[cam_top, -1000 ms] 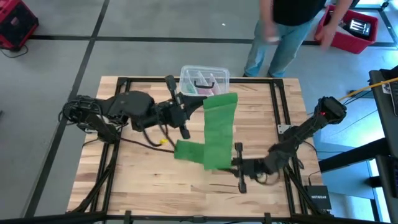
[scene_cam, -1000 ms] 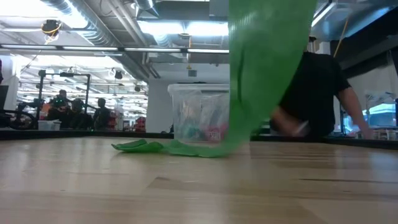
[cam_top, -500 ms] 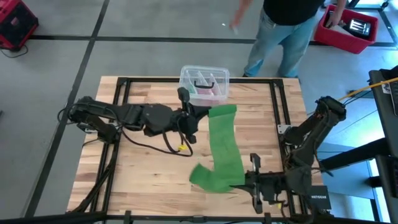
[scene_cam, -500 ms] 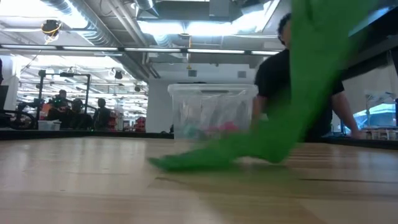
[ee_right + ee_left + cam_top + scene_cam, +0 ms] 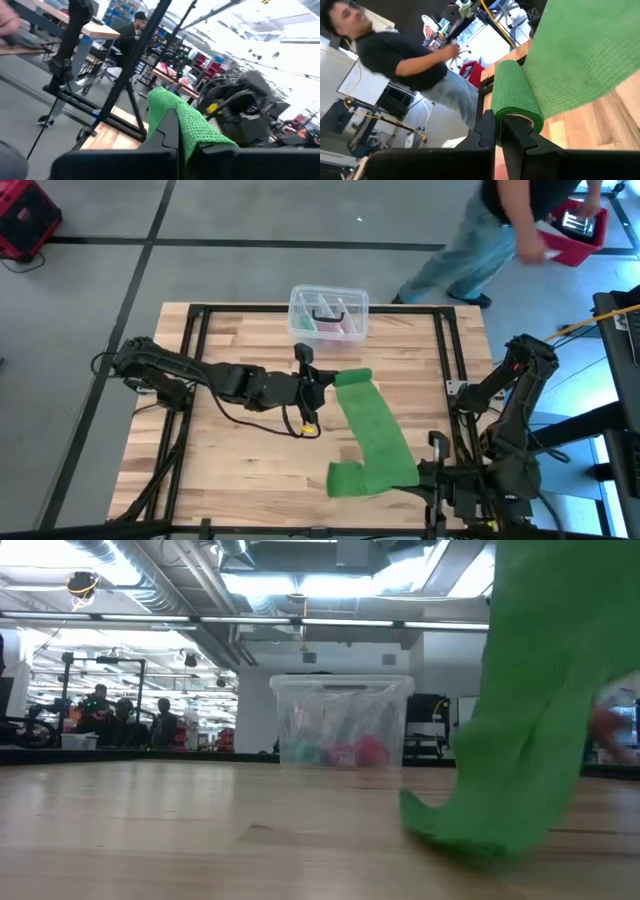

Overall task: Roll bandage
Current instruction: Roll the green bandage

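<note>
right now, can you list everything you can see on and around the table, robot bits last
bandage: one, bright green, unrolled across the table's middle toward the near right edge, one end folded over on the wood
clear plastic box: one, pink and dark items inside, far edge of the table
table: one, light wood with a black frame
red bin: one, on the floor beyond the far right corner
person: one, dark top and jeans, standing by the red bin
left gripper: shut on the bandage's far end, mid table
right gripper: shut on the bandage near the near right edge
</note>
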`<action>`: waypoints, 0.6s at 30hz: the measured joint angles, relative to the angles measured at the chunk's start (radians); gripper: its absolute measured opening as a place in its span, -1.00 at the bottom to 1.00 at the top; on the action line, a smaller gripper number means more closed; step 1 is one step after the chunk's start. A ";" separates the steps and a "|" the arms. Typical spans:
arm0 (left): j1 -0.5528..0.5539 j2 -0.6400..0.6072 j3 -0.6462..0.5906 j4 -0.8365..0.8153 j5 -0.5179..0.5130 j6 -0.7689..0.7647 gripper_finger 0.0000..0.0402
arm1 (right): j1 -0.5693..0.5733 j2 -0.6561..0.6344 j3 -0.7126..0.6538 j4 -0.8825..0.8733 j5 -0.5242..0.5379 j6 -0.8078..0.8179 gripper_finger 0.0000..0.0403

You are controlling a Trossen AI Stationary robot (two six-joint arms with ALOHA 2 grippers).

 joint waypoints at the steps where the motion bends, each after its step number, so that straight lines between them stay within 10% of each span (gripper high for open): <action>1: 0.000 0.000 -0.012 0.013 0.000 -0.003 -0.99 | 0.001 0.000 0.000 -0.004 0.009 0.016 -0.98; 18: -0.036 -0.056 -0.018 0.298 -0.008 0.181 -0.99 | -0.203 0.037 -0.042 -0.814 -0.150 1.046 -0.18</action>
